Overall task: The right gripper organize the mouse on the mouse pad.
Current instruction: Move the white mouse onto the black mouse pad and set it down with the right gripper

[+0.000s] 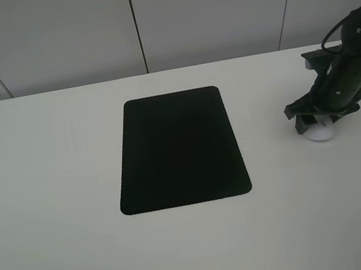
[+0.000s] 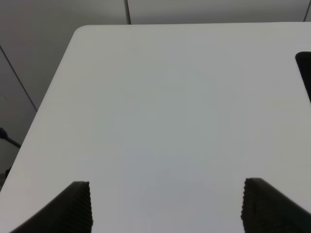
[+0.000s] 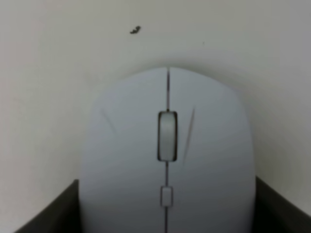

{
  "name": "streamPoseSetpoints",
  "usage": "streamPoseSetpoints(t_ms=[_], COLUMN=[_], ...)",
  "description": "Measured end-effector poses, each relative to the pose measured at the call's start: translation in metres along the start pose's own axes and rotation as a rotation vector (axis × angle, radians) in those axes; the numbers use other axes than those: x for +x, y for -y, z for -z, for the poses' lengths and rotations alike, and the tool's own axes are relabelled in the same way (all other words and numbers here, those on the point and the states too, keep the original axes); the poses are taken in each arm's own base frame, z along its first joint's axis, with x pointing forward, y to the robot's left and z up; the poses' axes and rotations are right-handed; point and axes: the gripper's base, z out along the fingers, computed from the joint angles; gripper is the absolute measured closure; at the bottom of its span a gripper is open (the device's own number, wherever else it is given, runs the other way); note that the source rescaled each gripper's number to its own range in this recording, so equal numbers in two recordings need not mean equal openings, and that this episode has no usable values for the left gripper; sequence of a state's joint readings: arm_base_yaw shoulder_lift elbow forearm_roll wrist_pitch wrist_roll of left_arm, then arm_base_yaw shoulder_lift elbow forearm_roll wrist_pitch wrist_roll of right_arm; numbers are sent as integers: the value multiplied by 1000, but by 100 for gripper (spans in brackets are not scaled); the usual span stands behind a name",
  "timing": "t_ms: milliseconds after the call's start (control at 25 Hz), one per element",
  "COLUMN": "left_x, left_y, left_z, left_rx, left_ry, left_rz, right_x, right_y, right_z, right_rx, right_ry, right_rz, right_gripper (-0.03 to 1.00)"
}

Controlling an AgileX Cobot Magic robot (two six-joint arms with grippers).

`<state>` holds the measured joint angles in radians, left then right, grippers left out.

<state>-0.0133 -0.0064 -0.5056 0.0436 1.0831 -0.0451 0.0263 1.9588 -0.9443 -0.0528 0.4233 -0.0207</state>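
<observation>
Mouse on white table, right end effector clamped round it; mouse pad apart; grey panelled wall.

Bare table lay btwn mouse and mouse pad; pad top clear; right gripper covered mouse from above.

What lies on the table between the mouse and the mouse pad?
Nothing: the exterior high view shows only bare white table between the mouse and the mouse pad.
</observation>
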Motion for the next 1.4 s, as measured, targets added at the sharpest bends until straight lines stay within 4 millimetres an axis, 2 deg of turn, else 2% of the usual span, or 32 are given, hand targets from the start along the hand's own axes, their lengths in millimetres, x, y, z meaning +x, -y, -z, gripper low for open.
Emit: streamPoseSetpoints(t_ms=[240, 440, 680, 840, 880, 920, 1160, 1280, 1400], left_x=[0, 0, 0, 0, 0, 0, 0, 0, 0], left_y=[0, 0, 0, 0, 0, 0, 0, 0, 0], left_z=[0, 0, 0, 0, 0, 0, 0, 0, 0], left_rx=[0, 0, 0, 0, 0, 0, 0, 0, 0], left_ry=[0, 0, 0, 0, 0, 0, 0, 0, 0], left_rz=[0, 0, 0, 0, 0, 0, 0, 0, 0], right_x=[1, -1, -7, -18, -18, -26, -47, -53, -59], right_y=[0, -2, -29, -54, -54, -73, -138, -166, -189], right_z=[0, 18, 47, 60, 60, 69, 103, 112, 109], right_rx=[0, 1, -18, -39, -39, -54, -97, -92, -82], right_ry=[-10, 12, 69, 73, 73, 95, 205, 219, 198], right_rz=[0, 6, 10, -26, -26, -29, -2, 29, 54], right_gripper=[93, 93, 93, 93, 93, 93, 93, 93, 93])
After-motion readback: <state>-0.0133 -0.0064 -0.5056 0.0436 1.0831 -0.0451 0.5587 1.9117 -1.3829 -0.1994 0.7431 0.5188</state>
